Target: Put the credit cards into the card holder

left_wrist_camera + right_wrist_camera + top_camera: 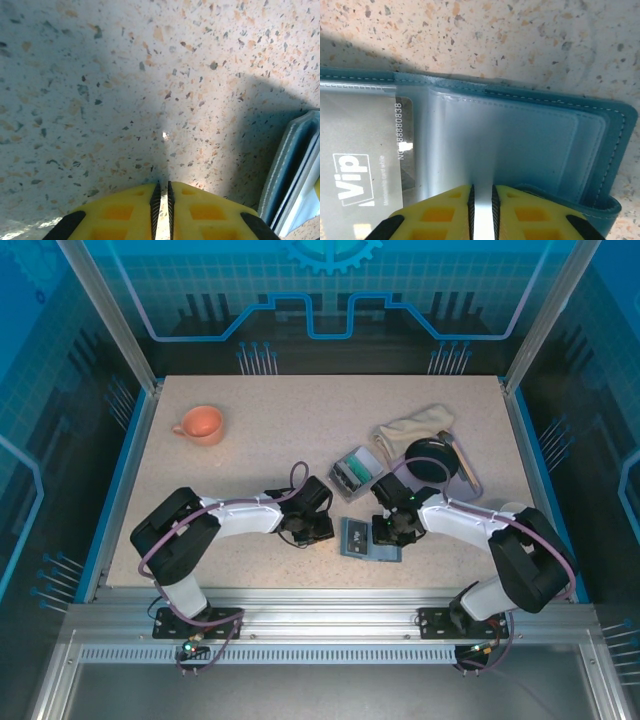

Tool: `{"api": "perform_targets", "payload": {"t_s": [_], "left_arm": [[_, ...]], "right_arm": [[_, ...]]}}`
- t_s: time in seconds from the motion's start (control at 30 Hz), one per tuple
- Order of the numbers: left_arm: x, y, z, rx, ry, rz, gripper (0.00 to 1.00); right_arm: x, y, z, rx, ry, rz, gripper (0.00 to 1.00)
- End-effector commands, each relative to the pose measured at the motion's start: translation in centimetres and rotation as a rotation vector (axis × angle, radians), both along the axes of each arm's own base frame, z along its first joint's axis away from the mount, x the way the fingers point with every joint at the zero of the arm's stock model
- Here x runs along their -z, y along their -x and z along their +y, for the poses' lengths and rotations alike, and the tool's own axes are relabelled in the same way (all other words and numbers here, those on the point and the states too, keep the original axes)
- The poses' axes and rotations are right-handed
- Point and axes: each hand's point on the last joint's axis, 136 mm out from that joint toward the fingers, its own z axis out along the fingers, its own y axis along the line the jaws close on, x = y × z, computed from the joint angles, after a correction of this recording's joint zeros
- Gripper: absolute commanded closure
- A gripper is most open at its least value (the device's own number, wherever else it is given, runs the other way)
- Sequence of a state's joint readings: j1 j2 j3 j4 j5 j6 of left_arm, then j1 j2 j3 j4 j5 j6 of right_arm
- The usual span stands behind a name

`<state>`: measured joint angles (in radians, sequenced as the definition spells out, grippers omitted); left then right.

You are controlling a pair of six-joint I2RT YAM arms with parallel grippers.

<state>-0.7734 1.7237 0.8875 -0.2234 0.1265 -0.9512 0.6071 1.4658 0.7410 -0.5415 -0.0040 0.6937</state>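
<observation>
The card holder (356, 538) was laid open on the table (250, 440), with one grey card (365, 165) already sleeved. The right gripper (482, 194) was held nearly closed at an empty sleeve; whether anything was pinched could not be told. The left gripper (162, 194) was closed, empty, nearby. Another card from the clear box (357, 472) would be needed next.

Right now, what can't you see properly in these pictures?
Credit cards in the clear box: too small to count, top view.
VIP card: cut off by the left edge, right wrist view.
Whether the right tool pinches a sleeve of the card holder: its yellow fingers cover that spot.
</observation>
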Motion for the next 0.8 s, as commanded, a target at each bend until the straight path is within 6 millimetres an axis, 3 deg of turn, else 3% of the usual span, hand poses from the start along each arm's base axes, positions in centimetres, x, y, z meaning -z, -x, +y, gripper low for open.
{"api": "perform_targets", "payload": {"t_s": [0.0,0.13,0.27,0.33,0.5,0.77], "left_arm": [[0.8,0.9,0.8,-0.014,-0.036,0.017,0.82],[-3.9,-0.4,1.0,-0.035,-0.011,-0.098,0.79],[-8.8,-1.1,-2.1,0.025,0.11,-0.201,0.76],[-9.8,-1.1,-4.1,0.073,0.15,-0.205,0.76],[-7.4,-0.9,-7.1,0.089,0.183,-0.103,0.79],[-1.8,-0.3,-6.7,0.017,0.1,0.035,0.83]], "right_arm": [[-0.4,-0.1,0.4,-0.028,-0.017,-0.006,0.81],[0.0,-0.3,1.9,-0.074,-0.046,0.009,0.84],[0.2,-0.5,2.4,-0.09,-0.054,0.016,0.86],[0.1,-0.6,2.5,-0.09,-0.061,0.007,0.85],[-0.1,-0.8,2.0,-0.082,-0.061,-0.006,0.85],[-0.2,-0.7,1.8,-0.062,-0.096,-0.013,0.84]]}}
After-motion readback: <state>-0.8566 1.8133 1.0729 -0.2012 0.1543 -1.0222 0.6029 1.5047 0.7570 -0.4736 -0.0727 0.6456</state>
